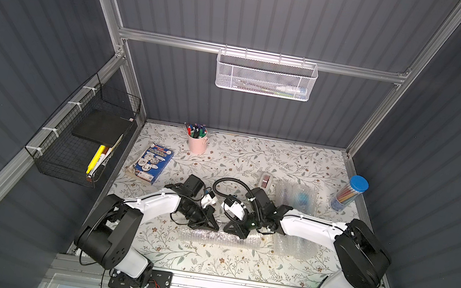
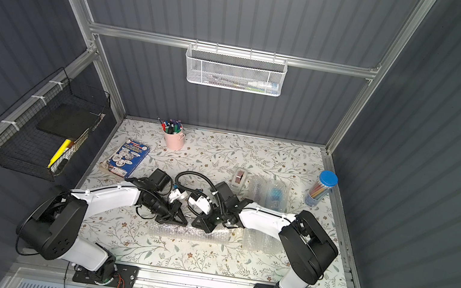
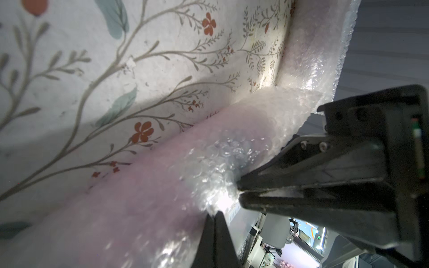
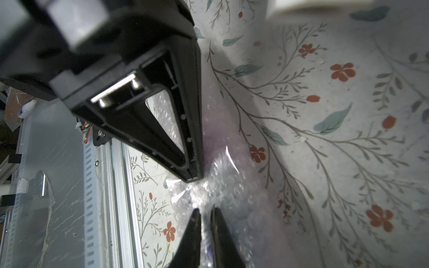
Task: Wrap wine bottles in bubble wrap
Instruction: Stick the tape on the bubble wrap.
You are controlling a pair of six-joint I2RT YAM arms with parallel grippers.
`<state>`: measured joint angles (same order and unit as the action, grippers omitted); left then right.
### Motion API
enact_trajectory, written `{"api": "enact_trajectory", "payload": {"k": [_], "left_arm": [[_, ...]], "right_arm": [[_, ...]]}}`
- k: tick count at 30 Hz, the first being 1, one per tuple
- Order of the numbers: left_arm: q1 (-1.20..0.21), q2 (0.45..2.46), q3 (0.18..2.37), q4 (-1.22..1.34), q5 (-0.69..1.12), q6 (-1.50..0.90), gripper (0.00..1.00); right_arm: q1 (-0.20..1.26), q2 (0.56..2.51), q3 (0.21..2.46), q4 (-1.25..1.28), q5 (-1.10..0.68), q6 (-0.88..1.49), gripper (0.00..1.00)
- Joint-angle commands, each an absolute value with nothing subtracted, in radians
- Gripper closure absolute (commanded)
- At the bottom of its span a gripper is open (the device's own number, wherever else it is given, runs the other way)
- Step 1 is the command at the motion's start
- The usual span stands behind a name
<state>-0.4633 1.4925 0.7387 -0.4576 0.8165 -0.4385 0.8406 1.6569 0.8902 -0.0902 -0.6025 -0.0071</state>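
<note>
A roll of bubble wrap (image 1: 216,238) (image 2: 186,232) lies lengthwise near the table's front, and a purplish wine bottle (image 4: 217,137) shows dimly through it. My left gripper (image 1: 216,228) (image 3: 214,212) is shut, its tips pinching the wrap's top edge. My right gripper (image 1: 226,229) (image 4: 205,210) faces it tip to tip and is shut on the same wrap (image 4: 222,185), with plastic between its fingers. A blue wine bottle (image 1: 301,198) lies at the back right, covered in more bubble wrap. Another sheet (image 1: 296,247) lies under the right forearm.
A pale tape dispenser (image 1: 265,181) stands behind the right wrist. A pencil tube (image 1: 349,192) leans at the right edge. A pink marker cup (image 1: 197,143) and a book (image 1: 151,163) are at the back left. Wire baskets (image 1: 87,140) (image 1: 264,76) hang on the walls.
</note>
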Motion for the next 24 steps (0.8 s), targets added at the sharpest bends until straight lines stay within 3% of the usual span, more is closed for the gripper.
{"api": "enact_trajectory", "payload": {"k": [1, 14, 24], "left_arm": [[-0.463, 1.509, 0.723, -0.453, 0.81, -0.428, 1.0], [-0.463, 1.514, 0.692, -0.462, 0.797, -0.403, 1.0], [-0.463, 1.497, 0.682, -0.465, 0.796, -0.4, 1.0]], "right_arm": [[0.847, 1.651, 0.888, -0.105, -0.608, -0.009, 0.85], [0.827, 1.601, 0.941, -0.069, -0.625, 0.065, 0.82], [0.825, 1.745, 0.951, 0.038, -0.74, 0.23, 0.92]]}}
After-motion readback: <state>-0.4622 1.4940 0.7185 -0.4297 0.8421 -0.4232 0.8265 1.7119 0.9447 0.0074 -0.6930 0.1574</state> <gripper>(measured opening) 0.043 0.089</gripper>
